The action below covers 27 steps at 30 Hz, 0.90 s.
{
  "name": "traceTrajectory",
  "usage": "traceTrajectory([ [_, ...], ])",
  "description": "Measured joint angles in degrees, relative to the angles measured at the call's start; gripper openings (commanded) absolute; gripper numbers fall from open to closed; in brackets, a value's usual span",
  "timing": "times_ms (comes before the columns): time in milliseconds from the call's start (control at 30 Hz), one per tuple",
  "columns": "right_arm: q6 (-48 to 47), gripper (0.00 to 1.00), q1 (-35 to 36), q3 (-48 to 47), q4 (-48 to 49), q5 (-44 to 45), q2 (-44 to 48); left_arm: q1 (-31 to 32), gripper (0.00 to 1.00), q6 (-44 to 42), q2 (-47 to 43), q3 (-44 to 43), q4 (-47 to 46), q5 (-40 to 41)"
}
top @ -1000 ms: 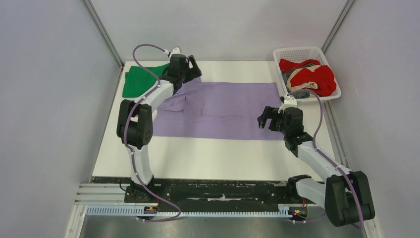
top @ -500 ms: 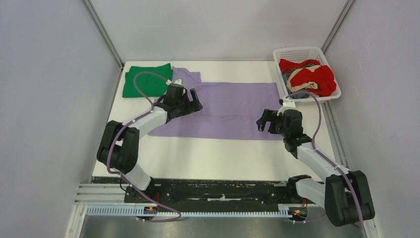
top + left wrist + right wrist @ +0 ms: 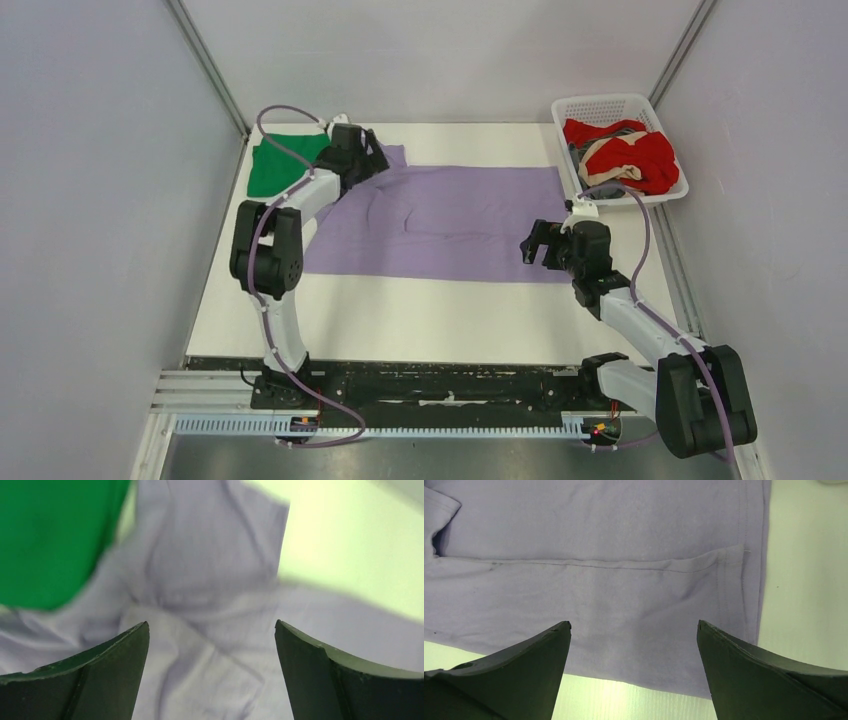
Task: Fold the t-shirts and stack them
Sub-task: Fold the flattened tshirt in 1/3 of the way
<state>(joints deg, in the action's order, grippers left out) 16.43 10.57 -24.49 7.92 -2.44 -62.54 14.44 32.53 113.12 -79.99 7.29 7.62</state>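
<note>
A large lavender t-shirt (image 3: 450, 220) lies spread across the middle of the white table, with wrinkles near its left end. A folded green t-shirt (image 3: 280, 165) lies at the far left corner, partly behind my left arm. My left gripper (image 3: 368, 160) is open and empty over the lavender shirt's far left corner; its wrist view shows bunched lavender cloth (image 3: 200, 610) and the green shirt (image 3: 50, 535). My right gripper (image 3: 535, 245) is open and empty above the lavender shirt's near right corner (image 3: 704, 630). Red, tan and grey shirts (image 3: 625, 155) lie in the basket.
A white plastic lattice basket (image 3: 575, 110) stands at the far right corner. Bare white table (image 3: 430, 320) shows in front of the lavender shirt. Grey walls close in both sides and the back.
My left gripper swung toward the shirt's middle, then back to the far left corner. The lavender shirt's left part shifted and wrinkled. My right arm has barely moved.
</note>
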Motion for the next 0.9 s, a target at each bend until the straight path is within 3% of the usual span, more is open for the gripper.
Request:
traceTrajectory([
  [167,0.0,0.98,0.0,0.0,-0.4,0.7,0.2,-2.6,1.00,-0.9,2.1,-12.6,2.1,7.0],
  [267,-0.2,0.98,0.2,0.0,-0.5,0.3,0.8,-3.4,1.00,-0.9,1.4,-14.6,3.1,7.2],
  [367,-0.7,0.98,1.9,0.0,-0.2,0.2,0.7,-2.7,1.00,-0.9,-3.4,-7.1,2.9,5.1],
  [467,-1.6,0.98,6.7,-0.9,-0.1,0.8,-2.2,-0.3,1.00,-0.1,-12.6,8.9,0.7,2.3],
  [600,-2.2,0.98,10.7,-2.7,0.2,2.0,-7.7,1.7,1.00,1.7,-20.3,23.9,-2.2,-1.2],
  [900,-2.2,0.98,13.8,-4.5,0.2,7.0,-17.1,1.0,1.00,4.9,-19.8,32.3,-6.2,-3.4],
])
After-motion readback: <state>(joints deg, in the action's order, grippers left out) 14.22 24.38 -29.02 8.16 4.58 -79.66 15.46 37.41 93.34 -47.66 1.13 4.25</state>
